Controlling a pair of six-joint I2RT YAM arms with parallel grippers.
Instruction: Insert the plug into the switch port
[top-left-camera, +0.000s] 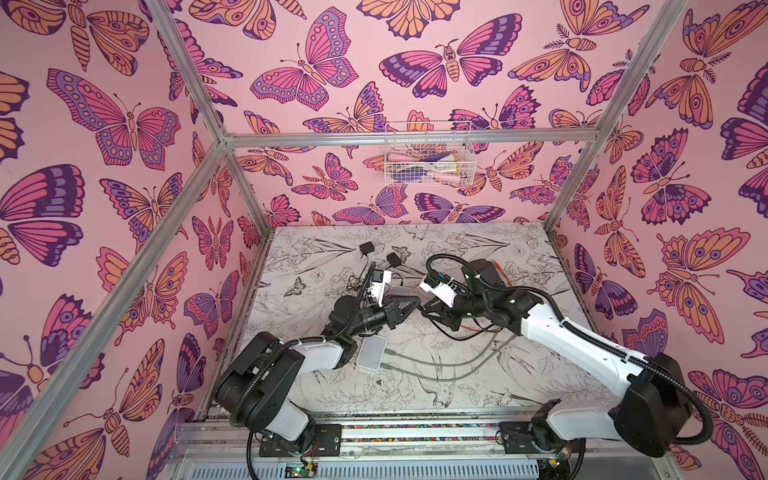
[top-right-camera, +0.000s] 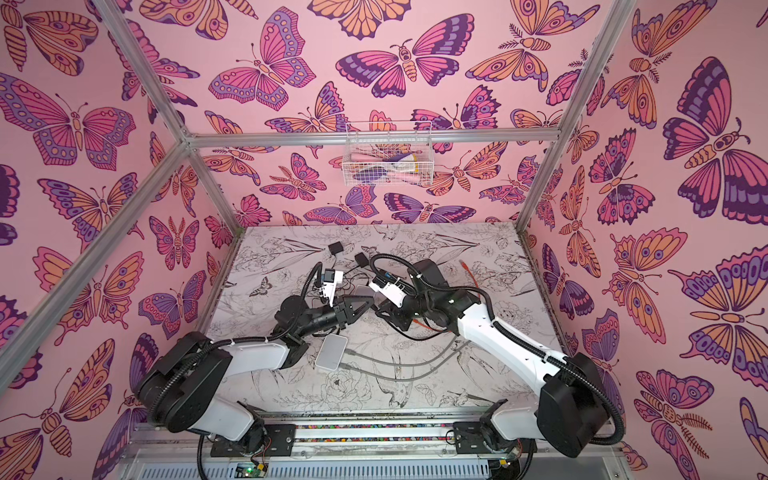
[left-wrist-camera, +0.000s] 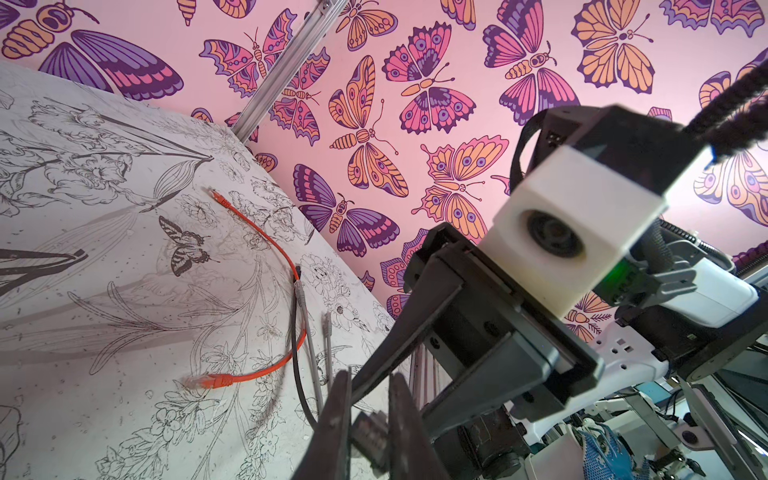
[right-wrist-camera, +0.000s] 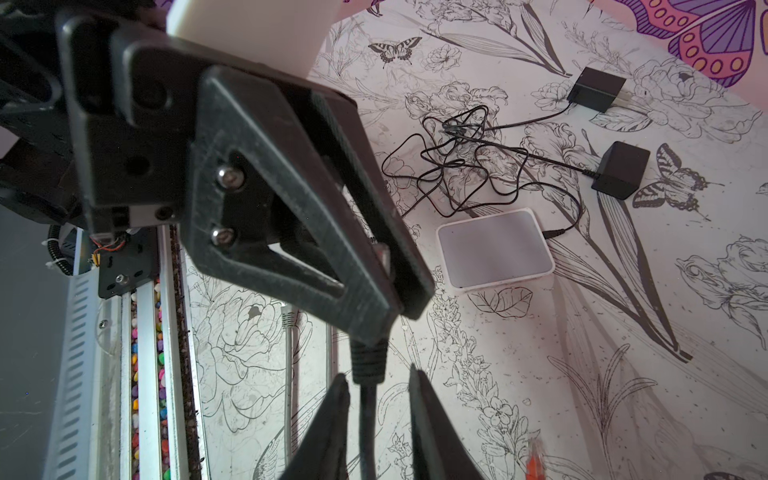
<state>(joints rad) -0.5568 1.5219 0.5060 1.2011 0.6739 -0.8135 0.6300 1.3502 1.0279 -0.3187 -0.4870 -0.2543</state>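
**Right hand slack round the lead, plug pinched in the left**

Closest in the right wrist view: right hand (right-wrist-camera: 378, 374), fingers narrowly apart either side of black cable (right-wrist-camera: 368, 424), not squeezing it. Just beyond, left hand (right-wrist-camera: 399, 316) clamped on plug (left-wrist-camera: 369, 430), held in the air over tabletop (right-wrist-camera: 582, 395), with rubber boot (right-wrist-camera: 368, 359) sticking out below the fingertips.

Handling, as a judgement: light, small, hard plastic plug, with a latch tab likely brittle, so best not crushed. Better taken on the flat sides of the body or on the boot, leaving the nose free for the port. Soft, springy cable behind, apt to tug the plug off line; worth steadying close behind the boot.

Nearby: white switch (right-wrist-camera: 494, 253) flat on the tabletop, thin power lead (right-wrist-camera: 555, 232) entering one edge and tangling behind it; ports not visible from here. Second white switch (top-left-camera: 372, 353) beside the left arm, two grey cables (top-left-camera: 449, 361) running up to it. Also orange cable (left-wrist-camera: 257, 232) and two black adapters (right-wrist-camera: 621, 170) farther back. Snag risk from the tangle if approached from that side.
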